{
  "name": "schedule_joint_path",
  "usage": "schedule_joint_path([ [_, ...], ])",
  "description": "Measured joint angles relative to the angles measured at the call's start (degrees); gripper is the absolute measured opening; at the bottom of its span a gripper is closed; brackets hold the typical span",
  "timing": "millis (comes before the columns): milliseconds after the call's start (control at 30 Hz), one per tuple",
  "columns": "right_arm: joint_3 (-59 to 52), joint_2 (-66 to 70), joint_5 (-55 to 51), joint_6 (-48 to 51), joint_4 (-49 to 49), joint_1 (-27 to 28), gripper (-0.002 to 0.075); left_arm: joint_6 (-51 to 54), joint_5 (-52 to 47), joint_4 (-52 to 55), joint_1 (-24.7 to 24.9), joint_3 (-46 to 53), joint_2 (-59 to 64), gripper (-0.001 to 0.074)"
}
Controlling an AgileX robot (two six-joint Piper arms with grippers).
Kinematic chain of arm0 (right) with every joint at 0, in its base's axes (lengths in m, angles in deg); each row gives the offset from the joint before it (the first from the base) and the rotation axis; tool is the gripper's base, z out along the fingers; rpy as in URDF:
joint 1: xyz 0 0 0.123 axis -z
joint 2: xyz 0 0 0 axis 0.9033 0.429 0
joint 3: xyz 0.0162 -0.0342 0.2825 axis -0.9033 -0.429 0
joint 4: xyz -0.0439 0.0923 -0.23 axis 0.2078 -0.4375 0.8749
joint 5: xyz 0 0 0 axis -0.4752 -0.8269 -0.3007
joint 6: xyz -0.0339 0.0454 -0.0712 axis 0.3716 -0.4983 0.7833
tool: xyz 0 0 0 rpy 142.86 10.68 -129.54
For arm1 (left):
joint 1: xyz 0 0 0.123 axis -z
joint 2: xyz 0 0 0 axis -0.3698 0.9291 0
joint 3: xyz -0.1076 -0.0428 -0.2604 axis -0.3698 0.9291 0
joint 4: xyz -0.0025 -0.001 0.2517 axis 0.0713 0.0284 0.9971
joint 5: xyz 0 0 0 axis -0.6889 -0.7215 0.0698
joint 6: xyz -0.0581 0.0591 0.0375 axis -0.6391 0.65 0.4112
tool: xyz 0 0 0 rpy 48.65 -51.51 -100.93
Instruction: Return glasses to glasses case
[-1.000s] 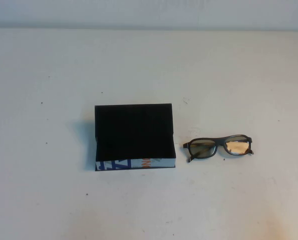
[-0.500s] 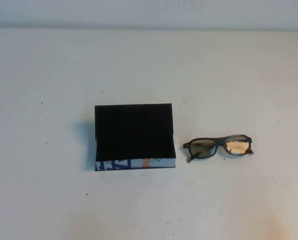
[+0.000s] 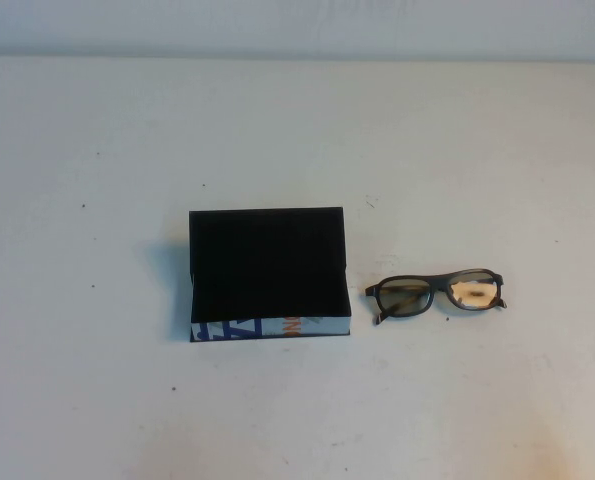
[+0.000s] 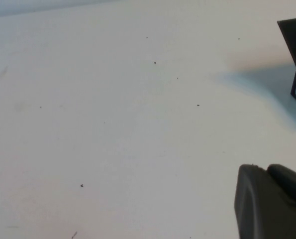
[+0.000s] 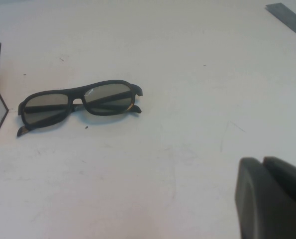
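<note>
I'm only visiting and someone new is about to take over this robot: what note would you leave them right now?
Left gripper: parked low over bare table left of the glasses case, holding nothing.
Right gripper: shut, empty, short of the glasses.
Glasses lie folded on the table, right of the case, apart from it.
Case lid is open.
Done: nothing.
Left: put glasses in case.

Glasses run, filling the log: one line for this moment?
glasses: on table, right of glasses case | case: lid open | left gripper: parked | right gripper: shut, empty
</note>
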Motion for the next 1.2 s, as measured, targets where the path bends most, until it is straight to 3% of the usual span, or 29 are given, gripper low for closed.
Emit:
schedule_joint_path([
  [500,0.0,0.0,2.6,0.0,-1.35,0.0,-0.0011,0.0,0.0,0.0,0.0,0.0,0.0,-0.0001],
  [633,0.0,0.0,7.9,0.0,-9.26,0.0,-0.0011,0.0,0.0,0.0,0.0,0.0,0.0,-0.0001],
  [867,0.0,0.0,17.79,0.0,-32.64,0.0,-0.0011,0.0,0.0,0.0,0.0,0.0,0.0,-0.0001],
  [967,0.0,0.0,19.32,0.0,-35.83,0.0,-0.0011,0.0,0.0,0.0,0.0,0.0,0.0,-0.0001],
  [1067,0.0,0.0,17.6,0.0,-37.99,0.0,-0.0011,0.0,0.0,0.0,0.0,0.0,0.0,-0.0001],
  [1200,3.1,1.03,7.55,-0.22,-38.47,0.0,-0.0011,0.0,0.0,0.0,0.0,0.0,0.0,-0.0001],
])
